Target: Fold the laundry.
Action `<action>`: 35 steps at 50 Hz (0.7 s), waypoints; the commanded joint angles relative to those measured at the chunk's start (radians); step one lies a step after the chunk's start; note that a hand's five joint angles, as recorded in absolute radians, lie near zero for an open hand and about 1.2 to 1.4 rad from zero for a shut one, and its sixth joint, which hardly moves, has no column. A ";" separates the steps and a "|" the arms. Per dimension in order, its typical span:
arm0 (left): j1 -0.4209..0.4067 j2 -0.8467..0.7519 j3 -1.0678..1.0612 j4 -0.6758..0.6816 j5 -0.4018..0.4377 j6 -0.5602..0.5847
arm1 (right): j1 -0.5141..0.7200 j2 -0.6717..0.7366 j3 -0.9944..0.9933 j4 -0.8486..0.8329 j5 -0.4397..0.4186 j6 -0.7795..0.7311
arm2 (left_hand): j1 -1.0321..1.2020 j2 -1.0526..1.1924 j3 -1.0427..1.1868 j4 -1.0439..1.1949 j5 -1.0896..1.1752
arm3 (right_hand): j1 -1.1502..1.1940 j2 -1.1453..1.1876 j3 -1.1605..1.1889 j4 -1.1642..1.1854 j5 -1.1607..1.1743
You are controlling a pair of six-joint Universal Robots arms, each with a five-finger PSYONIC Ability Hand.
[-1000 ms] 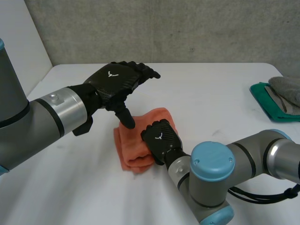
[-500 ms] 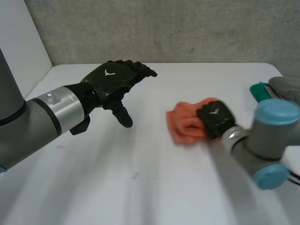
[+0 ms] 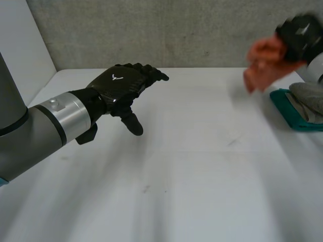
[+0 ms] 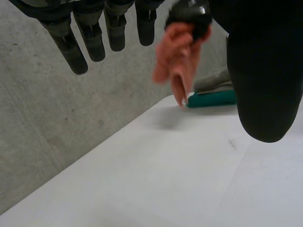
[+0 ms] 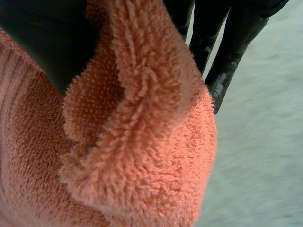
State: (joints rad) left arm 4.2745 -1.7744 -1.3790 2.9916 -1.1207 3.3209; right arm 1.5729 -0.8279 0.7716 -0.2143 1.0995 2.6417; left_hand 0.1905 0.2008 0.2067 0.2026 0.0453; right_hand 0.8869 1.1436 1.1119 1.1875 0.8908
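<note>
Above table, right side | right hand grips orange towel aloft | left hand hovers, fingers spread

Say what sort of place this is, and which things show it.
Likely a robotics lab bench rather than a home: a bare white table against a grey concrete wall, the left hand open above it, the right hand holding up an orange towel near a stack of folded cloths.

Black robot hand, silver-grey arm
</note>
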 commanded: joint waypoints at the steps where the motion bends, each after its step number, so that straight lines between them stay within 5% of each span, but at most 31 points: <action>1: -0.002 0.003 0.009 0.001 -0.001 -0.020 | -0.065 0.079 -0.299 0.001 0.020 0.144 | 0.023 0.013 0.007 0.011 -0.006 | 0.509 0.253 0.284 0.209 0.331; 12: -0.010 0.001 -0.017 0.049 -0.001 -0.077 | -0.232 0.165 -0.175 -0.002 -0.118 0.098 | 0.029 0.019 0.013 0.017 0.000 | 0.509 0.253 0.284 0.209 0.331; 21: -0.015 -0.014 -0.040 0.063 -0.001 -0.081 | -0.367 0.217 0.119 -0.045 -0.225 -0.204 | 0.029 0.019 0.013 0.017 0.000 | 0.509 0.253 0.284 0.209 0.331; 28: -0.013 -0.014 -0.035 0.064 -0.001 -0.080 | -0.396 0.216 0.195 -0.034 -0.236 -0.272 | 0.029 0.019 0.013 0.017 0.000 | 0.509 0.253 0.284 0.209 0.331; 29: -0.013 -0.014 -0.035 0.064 -0.001 -0.080 | -0.395 0.208 0.202 -0.031 -0.231 -0.266 | 0.029 0.019 0.013 0.017 0.000 | 0.074 -0.182 -0.151 -0.226 -0.104; 32: -0.012 -0.013 -0.031 0.064 -0.001 -0.080 | -0.395 0.187 0.209 -0.017 -0.221 -0.244 | 0.032 0.022 0.016 0.020 0.002 | -0.711 -0.968 -0.936 -1.012 -0.890; 35: -0.012 -0.011 -0.029 0.064 -0.001 -0.080 | -0.393 0.119 0.213 0.021 -0.193 -0.206 | 0.032 0.022 0.016 0.020 0.002 | -0.712 -0.969 -0.937 -1.013 -0.891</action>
State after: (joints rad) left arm 4.2616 -1.7885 -1.4140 3.0563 -1.1212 3.2409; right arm 1.1736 -0.6228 0.9814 -0.2438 0.8651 2.3717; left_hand 0.1912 0.2008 0.2067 0.2026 0.0453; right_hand 0.5650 0.6750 0.6814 0.7103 0.5371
